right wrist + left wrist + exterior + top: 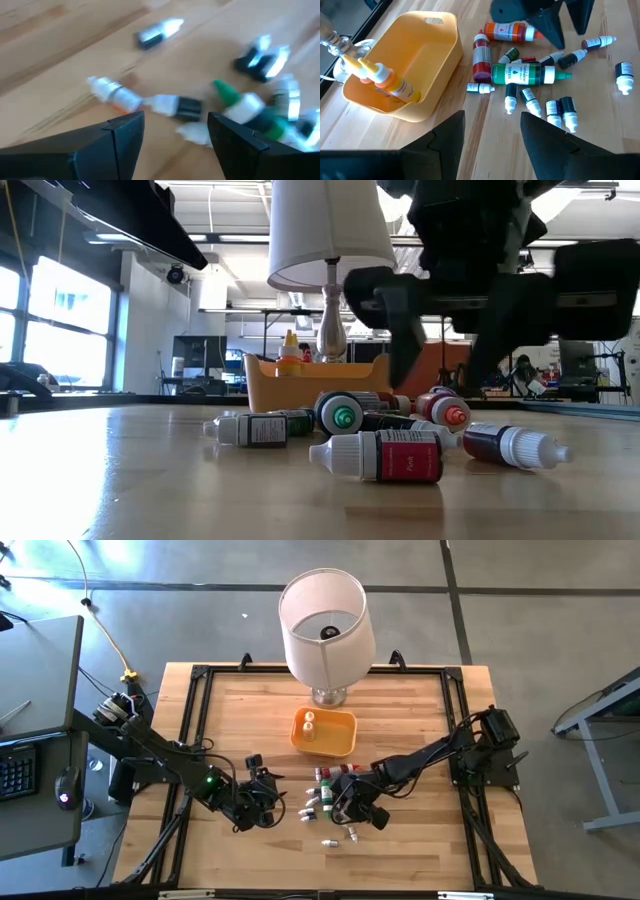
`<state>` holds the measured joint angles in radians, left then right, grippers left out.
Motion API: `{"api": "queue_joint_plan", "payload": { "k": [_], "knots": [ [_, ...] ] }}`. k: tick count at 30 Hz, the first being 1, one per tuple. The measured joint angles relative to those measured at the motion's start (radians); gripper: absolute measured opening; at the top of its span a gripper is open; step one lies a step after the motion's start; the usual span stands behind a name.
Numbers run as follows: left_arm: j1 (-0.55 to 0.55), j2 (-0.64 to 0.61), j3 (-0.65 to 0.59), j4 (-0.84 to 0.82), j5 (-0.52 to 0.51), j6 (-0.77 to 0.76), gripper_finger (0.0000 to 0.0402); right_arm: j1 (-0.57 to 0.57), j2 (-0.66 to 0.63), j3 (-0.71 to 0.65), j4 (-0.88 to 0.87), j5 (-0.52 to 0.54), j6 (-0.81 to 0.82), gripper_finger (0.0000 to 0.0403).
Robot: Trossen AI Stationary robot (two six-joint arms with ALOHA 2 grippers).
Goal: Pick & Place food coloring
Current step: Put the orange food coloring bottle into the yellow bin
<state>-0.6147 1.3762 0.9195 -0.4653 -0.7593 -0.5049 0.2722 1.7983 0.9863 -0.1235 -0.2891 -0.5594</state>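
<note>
Several small food coloring bottles [325, 802] lie on their sides in a loose heap at the table's middle, among them a larger green one [522, 75] and a red one [385, 455]. Two yellow bottles [390, 82] lean inside the orange tray [340, 745]. My right gripper [445, 370] hangs open just above the heap, fingers pointing down, touching nothing; bottles show between its fingers [176, 120]. My left gripper [262, 790] waits open to the left of the heap, well above the wood [492, 117].
A white lampshade on a metal base [322, 625] stands at the far edge, right behind the tray [415, 55]. A black frame runs round the table's edges [200, 675]. Bare wood lies near the left gripper and along the near edge.
</note>
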Motion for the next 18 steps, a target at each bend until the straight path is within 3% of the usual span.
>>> {"api": "queue_joint_plan", "payload": {
  "k": [3, 10, 18],
  "knots": [
    [0.000, 0.000, 0.000, 0.000, 0.010, -0.001, 0.0188, 0.022, 0.000, 0.000, -0.076, 0.017, -0.002, 0.0213],
    [0.000, 0.000, 0.000, 0.000, 0.014, 0.002, 0.0188, 0.055, -0.001, 0.000, -0.179, 0.254, -0.256, 0.0198],
    [0.000, 0.000, 0.000, 0.000, 0.010, -0.001, 0.0188, 0.002, -0.001, 0.000, -0.214, 0.242, -0.301, 0.0181]
  ]
}}
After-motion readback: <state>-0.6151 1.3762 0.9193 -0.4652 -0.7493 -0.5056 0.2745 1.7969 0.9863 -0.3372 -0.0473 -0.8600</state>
